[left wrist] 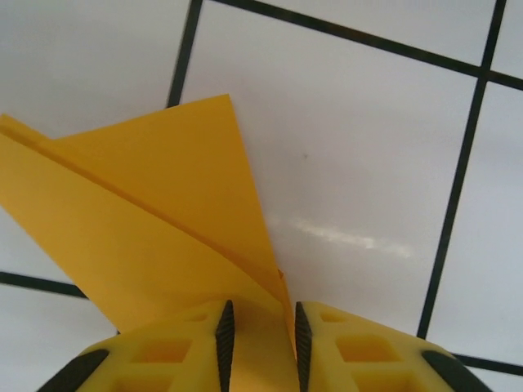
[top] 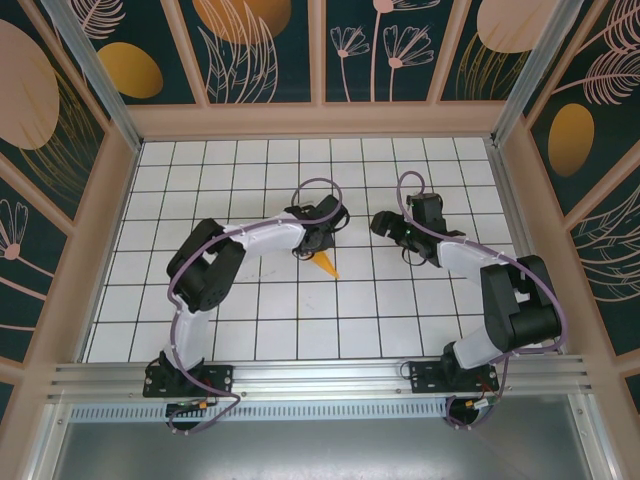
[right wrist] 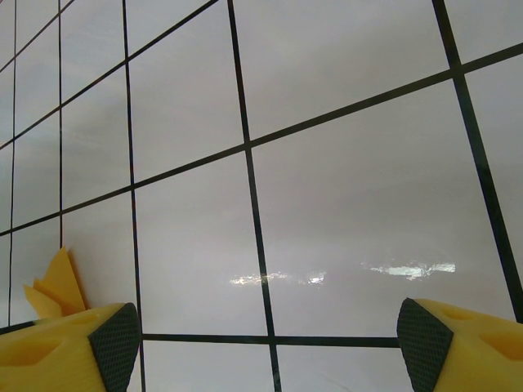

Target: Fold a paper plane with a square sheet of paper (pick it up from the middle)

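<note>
At the near edge a metal rail point(top: 320, 378) carries both arm bases, set well apart. Beyond it lie about two rows of bare white tile point(top: 300, 325), open between the two arms.

The left gripper point(top: 318, 238) reaches in over the middle of the floor, and the pointed tip of the orange paper point(top: 327, 265) pokes out from beneath it toward the rail. The right gripper point(top: 385, 222) sits just beside it to the right, with a narrow strip of tile between the two.

From the left wrist, the paper point(left wrist: 163, 229) is a folded wedge with a raised crease. It fans out over a black grout line and narrows into the gripper point(left wrist: 261, 343). The dark pads point(left wrist: 225, 339) stand close together with the fold between them and the crease against the right-hand pad. Whether they already pinch it I cannot tell.

From the right wrist, the gripper point(right wrist: 270, 339) is spread wide with nothing between its pads point(right wrist: 114, 343), above glossy tile that catches the lamps. A scrap of the orange paper point(right wrist: 57, 286) peeks past its left finger.

Farther on, the tiles point(top: 250, 160) run free to a pale wooden rim point(top: 320, 120). Dark leaf-painted panels point(top: 350, 50) rise behind it and along both sides
</note>
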